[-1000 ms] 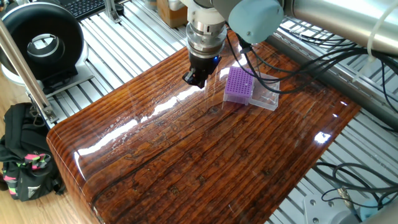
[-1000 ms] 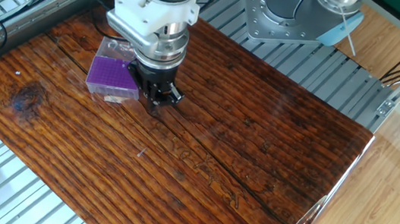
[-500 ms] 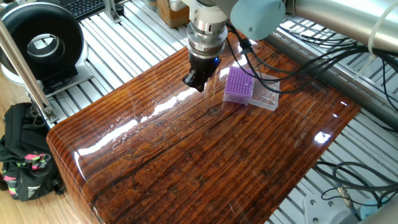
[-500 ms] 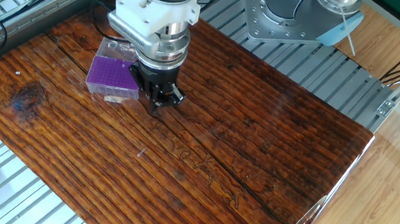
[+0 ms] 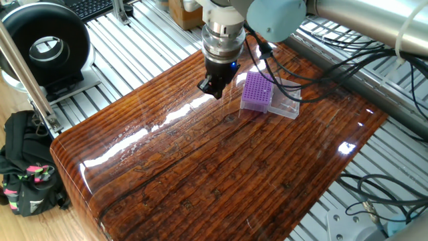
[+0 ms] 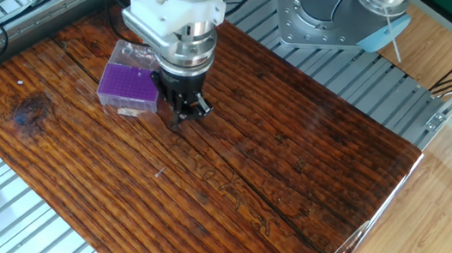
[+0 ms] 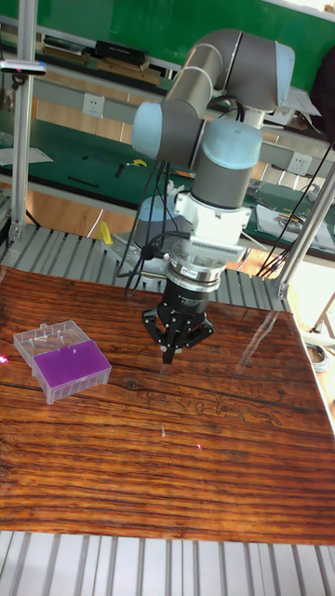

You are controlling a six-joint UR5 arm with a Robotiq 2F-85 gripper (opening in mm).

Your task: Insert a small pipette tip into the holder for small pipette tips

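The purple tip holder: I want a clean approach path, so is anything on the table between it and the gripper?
Nothing visible. Only bare wooden tabletop lies between the gripper and the purple tip holder; its clear plastic box part sits on the far side.

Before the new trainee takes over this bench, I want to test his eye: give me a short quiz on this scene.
1. True or false: the gripper is above the wooden table, beside the purple tip holder, not over it.
2. What is joined to the holder? A) clear plastic box B) metal cup C) red lid
3. Fill in: the holder's top has a grid of tiny ____.

Key: 1 true; 2 A; 3 holes.
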